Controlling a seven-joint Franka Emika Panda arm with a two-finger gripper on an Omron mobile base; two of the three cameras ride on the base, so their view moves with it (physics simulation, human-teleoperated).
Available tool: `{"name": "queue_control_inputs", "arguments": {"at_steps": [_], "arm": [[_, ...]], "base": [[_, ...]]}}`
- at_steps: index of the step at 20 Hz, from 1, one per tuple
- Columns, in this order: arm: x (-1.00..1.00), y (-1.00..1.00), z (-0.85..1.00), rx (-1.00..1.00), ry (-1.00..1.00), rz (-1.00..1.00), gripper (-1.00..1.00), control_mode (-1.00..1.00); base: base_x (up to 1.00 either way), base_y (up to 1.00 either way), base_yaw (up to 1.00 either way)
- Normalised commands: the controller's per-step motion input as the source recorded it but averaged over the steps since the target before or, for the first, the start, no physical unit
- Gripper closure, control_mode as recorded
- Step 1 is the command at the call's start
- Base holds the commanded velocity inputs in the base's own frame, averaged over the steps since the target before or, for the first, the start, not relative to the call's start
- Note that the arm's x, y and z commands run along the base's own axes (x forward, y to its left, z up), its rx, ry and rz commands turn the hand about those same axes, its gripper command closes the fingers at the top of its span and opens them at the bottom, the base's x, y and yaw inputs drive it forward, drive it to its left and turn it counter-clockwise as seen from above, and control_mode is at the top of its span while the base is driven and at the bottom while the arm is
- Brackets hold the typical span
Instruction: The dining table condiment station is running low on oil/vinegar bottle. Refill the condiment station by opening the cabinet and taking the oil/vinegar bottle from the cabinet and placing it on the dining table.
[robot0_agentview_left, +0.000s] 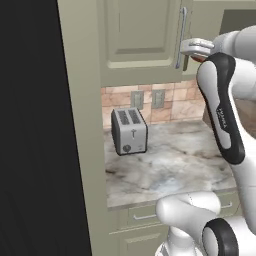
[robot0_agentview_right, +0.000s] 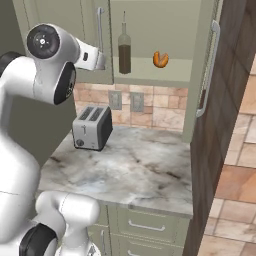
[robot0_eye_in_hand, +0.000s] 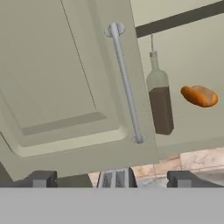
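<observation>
Inside the sage-green wall cabinet (robot0_agentview_right: 150, 75), whose right door stands open, the slim glass oil/vinegar bottle (robot0_agentview_right: 124, 52) with its dark brown lower part and long thin neck stands upright on the shelf, near an orange pastry-like item (robot0_agentview_right: 160, 59). It looks light, rigid, slippery and breakable, so the straight body is probably the best hold, not the neck. The two-finger gripper (robot0_eye_in_hand: 111, 179) is spread and empty near the left door's silver bar handle (robot0_eye_in_hand: 125, 83).

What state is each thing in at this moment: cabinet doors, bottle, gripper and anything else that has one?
left cabinet door: shut.
right cabinet door: swung open.
oil/vinegar bottle: upright on the cabinet shelf, dark liquid in the lower part, not held.
orange item: lying on the same shelf, right of the bottle, apart from it.
gripper: open, in front of the left door's handle, holding nothing.
toaster: upright on the marble counter, slots empty.
</observation>
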Motion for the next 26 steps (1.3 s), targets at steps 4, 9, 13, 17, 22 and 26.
{"name": "queue_control_inputs", "arguments": {"at_steps": [4,9,13,17,22,26], "arm": [[0.75,0.00,0.00,0.05,0.00,0.00,-1.00,-1.00],[0.66,0.00,0.00,0.02,0.00,0.00,-1.00,-1.00],[0.62,-0.09,0.00,0.04,0.00,0.00,-1.00,-1.00],[0.57,-0.17,0.00,0.05,0.00,0.00,-1.00,-1.00],[0.55,-0.03,0.00,0.01,0.00,0.00,-1.00,-1.00],[0.56,0.00,-0.05,0.00,0.00,0.00,-1.00,-1.00]], "base": [[0.00,0.00,0.00],[0.00,0.00,0.00],[0.00,0.00,0.00],[0.00,0.00,0.00],[0.00,0.00,0.00],[0.00,0.00,0.00]]}}
